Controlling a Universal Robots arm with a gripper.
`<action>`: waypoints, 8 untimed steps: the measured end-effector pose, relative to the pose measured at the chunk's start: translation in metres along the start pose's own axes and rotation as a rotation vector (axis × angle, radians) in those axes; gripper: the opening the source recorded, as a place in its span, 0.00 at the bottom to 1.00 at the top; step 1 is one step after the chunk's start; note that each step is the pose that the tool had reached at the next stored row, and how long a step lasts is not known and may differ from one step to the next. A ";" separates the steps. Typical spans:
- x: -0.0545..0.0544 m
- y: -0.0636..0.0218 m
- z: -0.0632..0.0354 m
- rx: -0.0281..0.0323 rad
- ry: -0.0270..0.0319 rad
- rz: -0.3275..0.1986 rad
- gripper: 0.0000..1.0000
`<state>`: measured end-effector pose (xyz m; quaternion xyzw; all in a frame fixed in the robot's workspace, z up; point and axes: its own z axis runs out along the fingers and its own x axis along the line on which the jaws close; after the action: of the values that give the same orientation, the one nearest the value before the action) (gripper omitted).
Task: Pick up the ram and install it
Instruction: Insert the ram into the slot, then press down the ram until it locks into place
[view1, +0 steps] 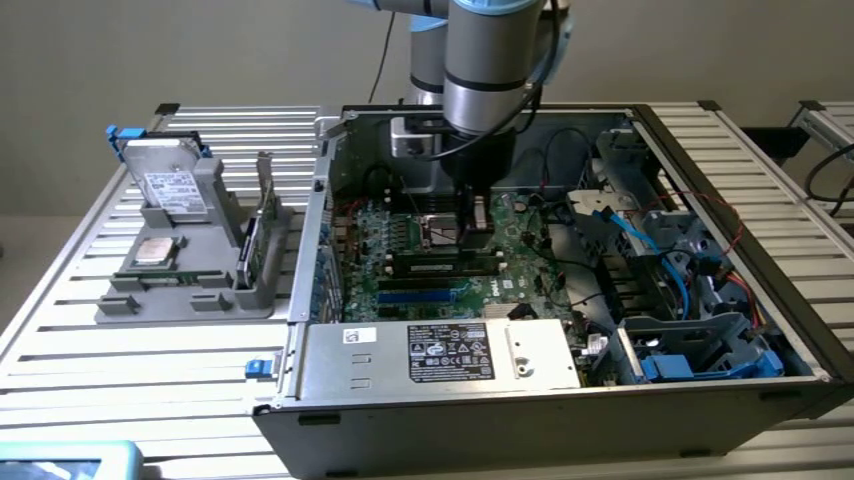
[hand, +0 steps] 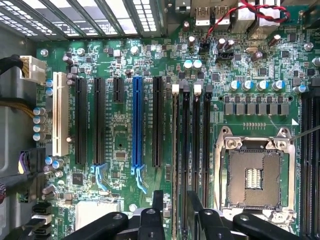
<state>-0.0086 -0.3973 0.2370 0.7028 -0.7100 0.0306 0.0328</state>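
Claw (hand: 175, 200) gapes above ram (view1: 447, 267) seated lengthwise in slot (view1: 395, 268).

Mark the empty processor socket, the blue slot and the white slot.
processor socket (hand: 254, 176), wrist view, centre of its contact bed
blue slot (hand: 137, 122), wrist view, halfway along its body
white slot (hand: 61, 112), wrist view, halfway along its body

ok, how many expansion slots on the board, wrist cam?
6, side by side: white slot, two long black slots, short black slot, blue slot, then another long black slot next to the ram slots. Any under the gripper would be hidden.
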 end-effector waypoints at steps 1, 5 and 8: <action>0.000 -0.0005 0.0000 -0.0008 0.0000 0.000 0.33; 0.000 -0.0013 0.0001 -0.0023 -0.0013 0.000 0.33; 0.000 -0.0014 0.0000 -0.0024 -0.0016 0.000 0.33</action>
<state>-0.0072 -0.3976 0.2370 0.7028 -0.7100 0.0292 0.0331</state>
